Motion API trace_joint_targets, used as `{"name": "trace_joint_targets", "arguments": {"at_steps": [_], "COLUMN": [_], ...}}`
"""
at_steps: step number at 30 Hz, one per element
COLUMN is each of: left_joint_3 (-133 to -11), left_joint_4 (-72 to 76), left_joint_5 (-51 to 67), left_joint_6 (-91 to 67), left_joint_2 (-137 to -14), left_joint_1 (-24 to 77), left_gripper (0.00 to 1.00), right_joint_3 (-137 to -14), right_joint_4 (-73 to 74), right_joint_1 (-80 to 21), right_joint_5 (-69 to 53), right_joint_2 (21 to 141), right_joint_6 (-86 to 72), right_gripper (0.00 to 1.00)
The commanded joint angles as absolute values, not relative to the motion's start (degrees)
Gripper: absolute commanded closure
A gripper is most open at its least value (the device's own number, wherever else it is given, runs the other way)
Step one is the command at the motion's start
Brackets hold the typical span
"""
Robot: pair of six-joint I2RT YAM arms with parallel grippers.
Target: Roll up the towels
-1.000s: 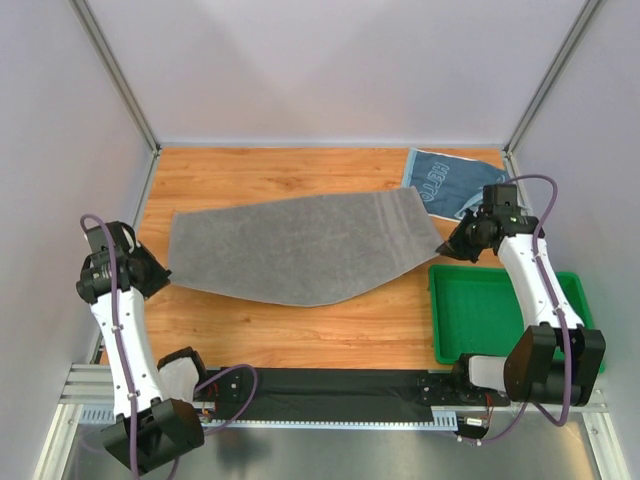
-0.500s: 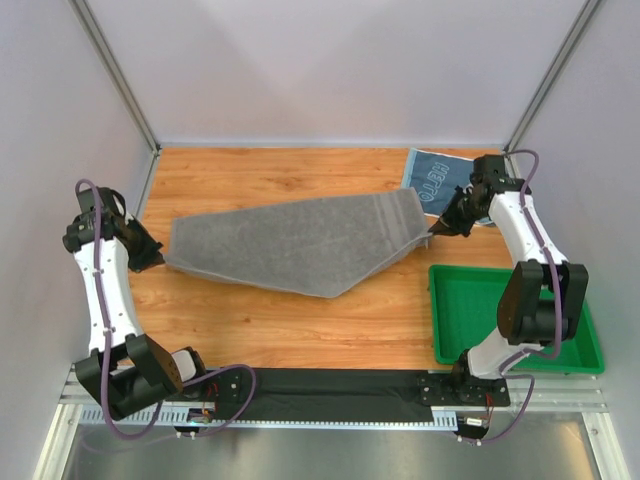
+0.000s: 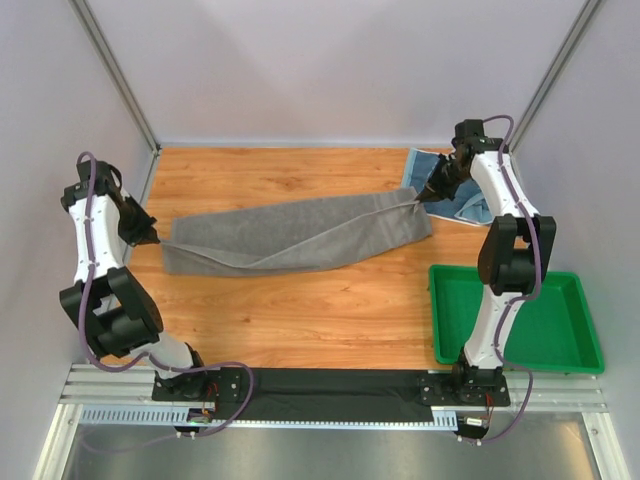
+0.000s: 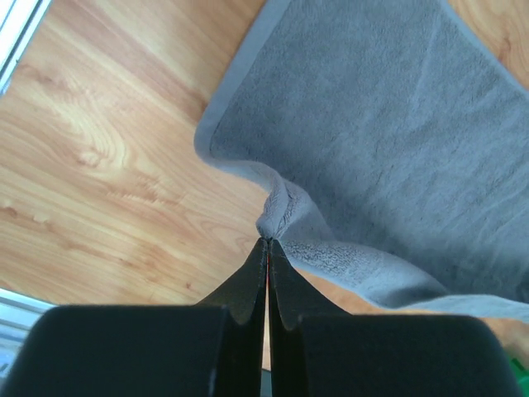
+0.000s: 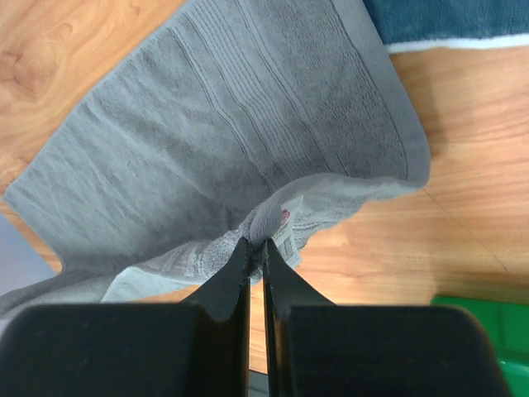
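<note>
A large grey towel (image 3: 300, 235) lies across the wooden table, doubled over lengthwise into a long strip. My left gripper (image 3: 160, 240) is shut on its left corner, and the left wrist view shows the cloth (image 4: 372, 124) bunched at the tips of the gripper (image 4: 266, 241). My right gripper (image 3: 418, 198) is shut on the right corner. In the right wrist view the gripper (image 5: 257, 242) pinches grey cloth (image 5: 248, 141) beside a white care label (image 5: 285, 222). A blue towel (image 3: 466, 207) lies flat at the back right, partly under the right arm, and it also shows at the top of the right wrist view (image 5: 446, 16).
A green tray (image 3: 530, 320) sits at the front right of the table and appears in the right wrist view (image 5: 483, 304). White enclosure walls with metal posts bound the table at the back and both sides. The arm bases and a black rail run along the near edge.
Both grippers have carried the towel's near corners toward the back of the table. The wide grey sheet has folded over itself into a narrower strip.
</note>
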State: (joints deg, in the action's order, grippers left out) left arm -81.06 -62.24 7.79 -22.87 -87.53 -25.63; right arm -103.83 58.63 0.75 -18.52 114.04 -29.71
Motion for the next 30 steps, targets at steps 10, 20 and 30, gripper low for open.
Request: {"name": "trace_joint_targets", "arguments": {"at_steps": [10, 20, 30], "left_joint_3": [-93.77, -104.84, -115.14], "left_joint_4": [-62.05, -65.56, -69.35], "left_joint_5": [7.47, 7.65, 5.1], "left_joint_6": [-22.59, -21.8, -20.92], "left_joint_2": [-100.01, -109.41, -119.97], "left_joint_1": [-25.66, -23.73, -20.57], "left_gripper": [1.0, 1.0, 1.0], "right_joint_3": [-120.67, -127.09, -132.53], "right_joint_4": [64.16, 64.42, 64.16], "right_joint_1": [0.44, 0.53, 1.76], "right_joint_5": [-16.79, -16.35, -16.61], "right_joint_2": [125.24, 131.13, 135.17], "right_joint_6": [-29.79, -31.2, -32.17], "right_gripper": [1.0, 1.0, 1.0]}}
